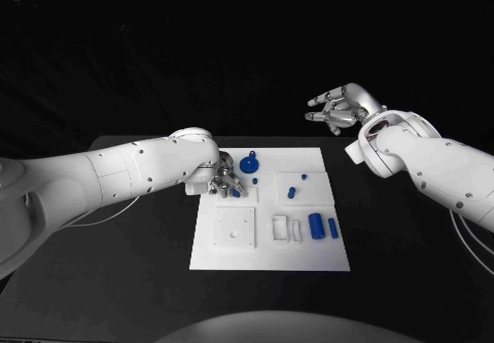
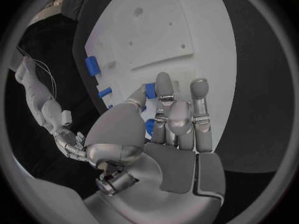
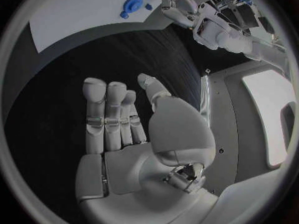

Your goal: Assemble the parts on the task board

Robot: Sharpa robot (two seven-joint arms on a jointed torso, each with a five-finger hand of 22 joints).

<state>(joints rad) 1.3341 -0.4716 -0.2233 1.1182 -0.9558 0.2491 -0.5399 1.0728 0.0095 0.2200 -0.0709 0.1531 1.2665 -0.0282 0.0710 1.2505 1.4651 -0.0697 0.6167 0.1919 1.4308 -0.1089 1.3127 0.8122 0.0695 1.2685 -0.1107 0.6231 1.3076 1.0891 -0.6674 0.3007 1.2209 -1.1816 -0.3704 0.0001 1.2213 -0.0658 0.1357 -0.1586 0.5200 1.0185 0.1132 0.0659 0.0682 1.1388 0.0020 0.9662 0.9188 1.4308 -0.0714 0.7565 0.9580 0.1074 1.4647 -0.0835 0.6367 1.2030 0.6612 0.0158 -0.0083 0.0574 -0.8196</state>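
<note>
Black table (image 1: 123,243) under your robot: the left hand (image 1: 220,183) sits low over the white board (image 1: 270,259), fingers curled at a small blue part (image 2: 150,90); whether it grips, you cannot tell. Your right hand (image 1: 340,107) hovers empty, fingers spread, beyond the board. Several blue parts (image 1: 318,226) lie loose, so most assembly remains.
</note>
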